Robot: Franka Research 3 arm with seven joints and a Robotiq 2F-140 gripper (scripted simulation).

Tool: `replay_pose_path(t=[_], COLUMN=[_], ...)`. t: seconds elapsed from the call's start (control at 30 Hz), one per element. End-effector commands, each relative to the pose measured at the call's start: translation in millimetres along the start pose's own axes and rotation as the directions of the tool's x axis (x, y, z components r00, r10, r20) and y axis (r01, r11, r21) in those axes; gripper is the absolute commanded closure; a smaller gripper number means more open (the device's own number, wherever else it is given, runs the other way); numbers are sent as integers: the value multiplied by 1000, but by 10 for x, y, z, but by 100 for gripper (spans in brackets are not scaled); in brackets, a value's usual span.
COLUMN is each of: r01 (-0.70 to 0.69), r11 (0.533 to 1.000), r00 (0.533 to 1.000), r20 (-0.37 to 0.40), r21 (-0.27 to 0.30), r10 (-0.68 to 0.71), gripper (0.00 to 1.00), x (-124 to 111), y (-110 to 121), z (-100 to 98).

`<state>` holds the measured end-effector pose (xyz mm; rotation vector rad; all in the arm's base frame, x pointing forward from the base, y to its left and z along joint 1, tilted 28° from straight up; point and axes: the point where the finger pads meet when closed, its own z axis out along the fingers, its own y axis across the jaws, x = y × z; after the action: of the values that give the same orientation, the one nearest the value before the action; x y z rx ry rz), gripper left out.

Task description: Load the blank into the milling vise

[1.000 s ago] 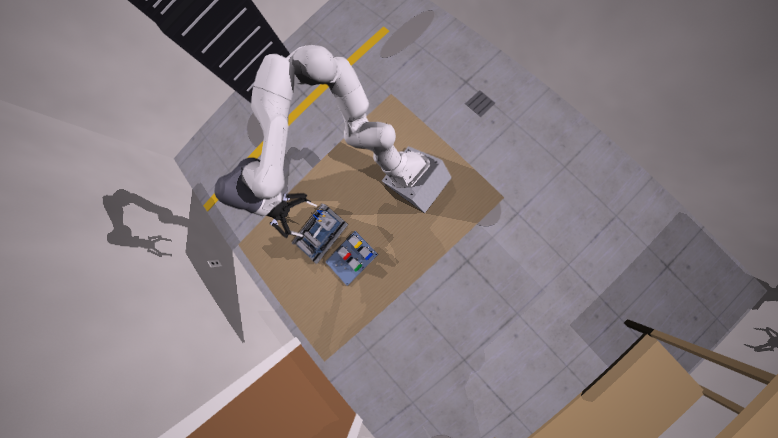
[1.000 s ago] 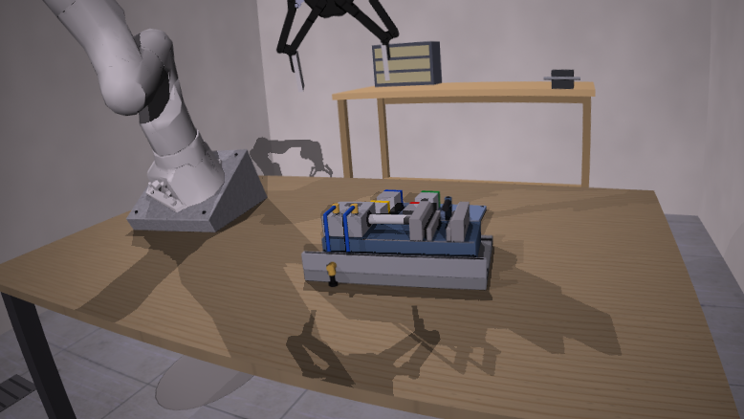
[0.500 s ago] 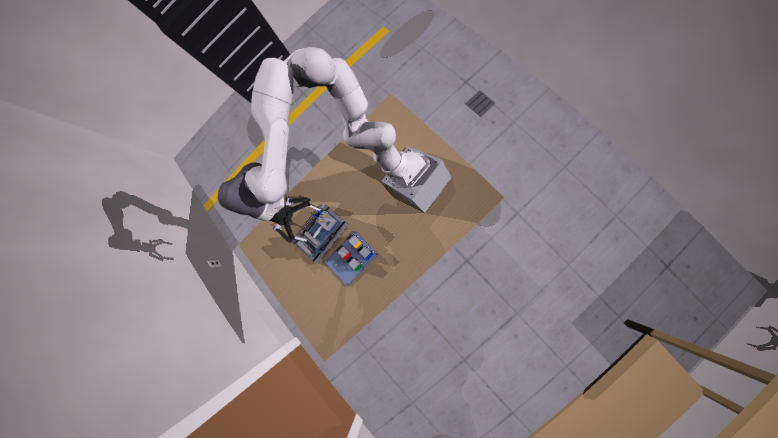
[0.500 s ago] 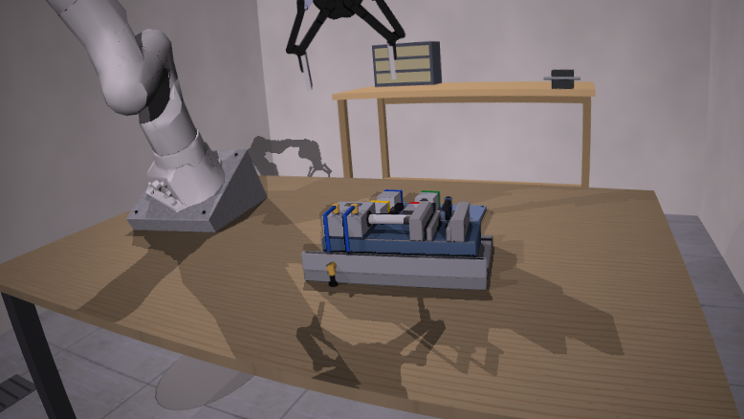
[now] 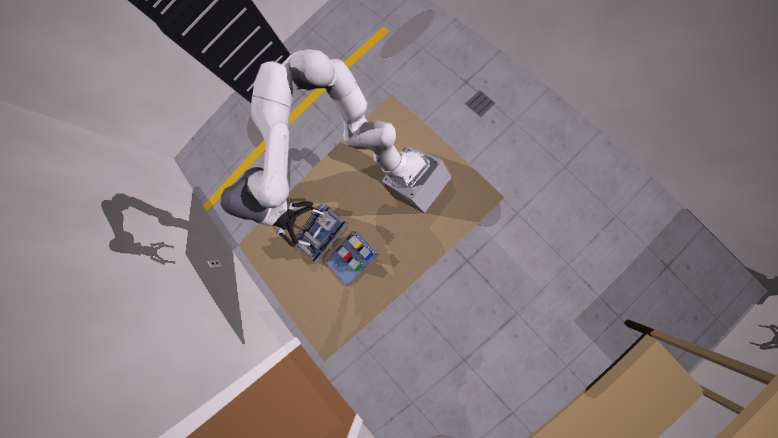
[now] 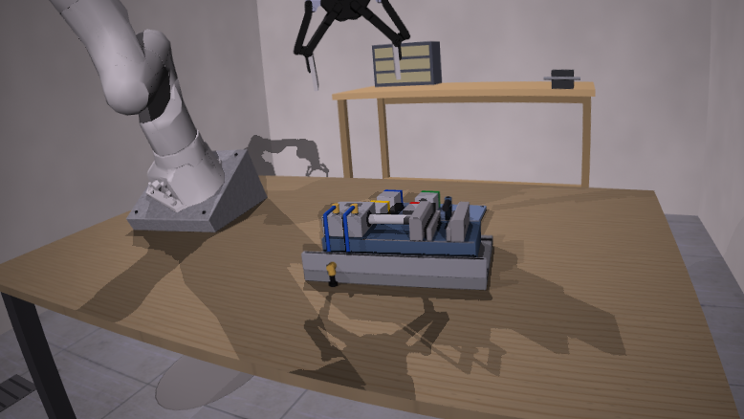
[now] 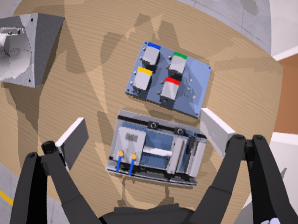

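The blank with the green end lies on the blue infeed plate, at a far corner beside the blue-ended blank. It also shows in the overhead view and behind the vise in the side view. The milling vise stands next to the plate, its slot between the jaws empty. The fixed jaw is the end block without hoses. The hosed block is at the other end. My gripper is open and empty, high above the vise, fingers wide apart.
Yellow-ended and red-ended blanks lie on the same plate. The vise sits on a grey raised plate with a small lever. The robot base stands at the table's back left. A side table stands behind.
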<state>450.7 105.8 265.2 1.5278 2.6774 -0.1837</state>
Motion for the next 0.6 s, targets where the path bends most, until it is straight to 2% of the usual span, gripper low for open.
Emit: replay_pose_path(t=[0.0,0.4,0.43,0.57], r01=[-175,-156,-17,-148], r11=[984,988,1000,989], r00=[972,978,1000,980], r20=[156,139,11,129], r21=[-21,-17,3,-12], r10=[176,157,17,149], gripper=[0,0,0,0], x=[199,202,245,481], y=[124,123,132,273], z=[79,84,120,213])
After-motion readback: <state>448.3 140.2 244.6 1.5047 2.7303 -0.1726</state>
